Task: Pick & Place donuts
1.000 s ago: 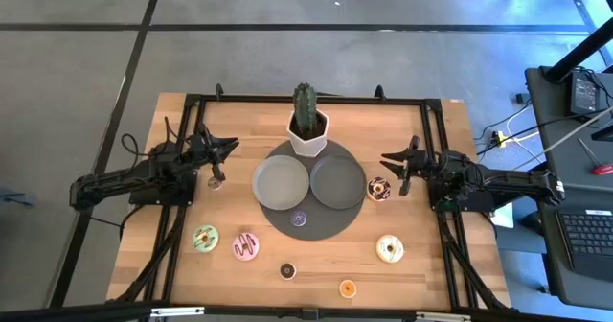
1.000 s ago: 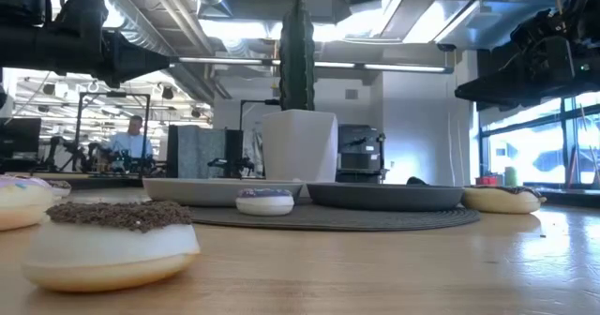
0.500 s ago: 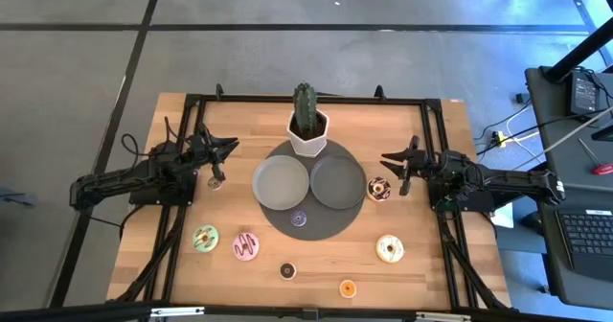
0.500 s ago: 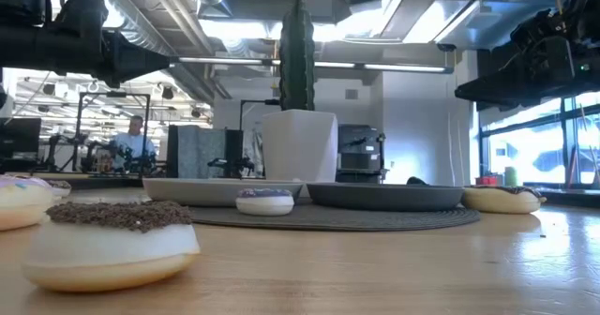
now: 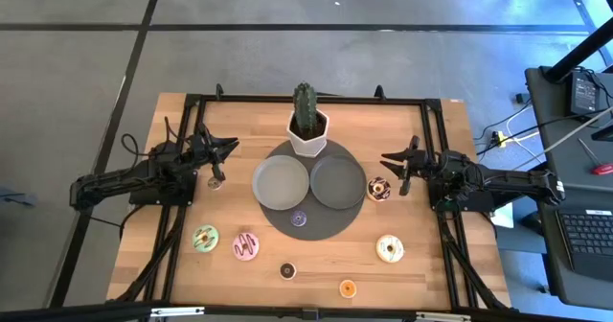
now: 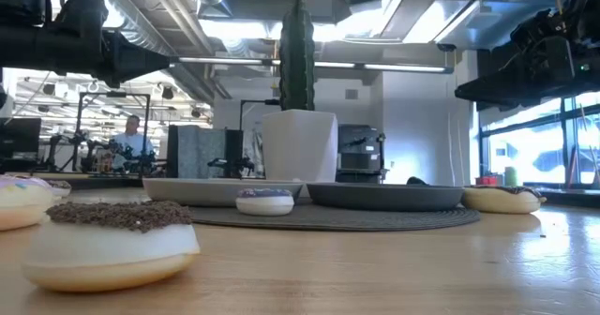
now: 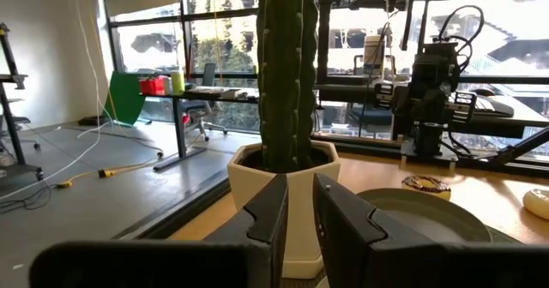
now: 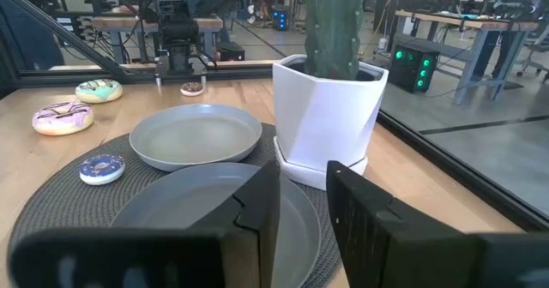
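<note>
While both arms hang above the table's side edges, the near row holds, left to right, a green donut [image 5: 205, 238], pink donut [image 5: 246, 246], tiny dark donut [image 5: 287, 270], orange donut [image 5: 348, 287] and cream-frosted donut [image 5: 390, 249], all well apart from either gripper. Mid-table, a purple donut [image 5: 299, 218] lies on the round mat [image 5: 321, 228] before two grey plates [image 5: 280, 183]; a chocolate-brown donut [image 5: 379, 189] sits just beside the right gripper [image 5: 405, 169], fingers a narrow gap apart, empty, and a small dark-topped donut [image 5: 215, 182] lies just beside the left gripper [image 5: 218, 157], likewise narrow and empty. Farthest, a potted cactus [image 5: 306, 121] stands behind the plates.
</note>
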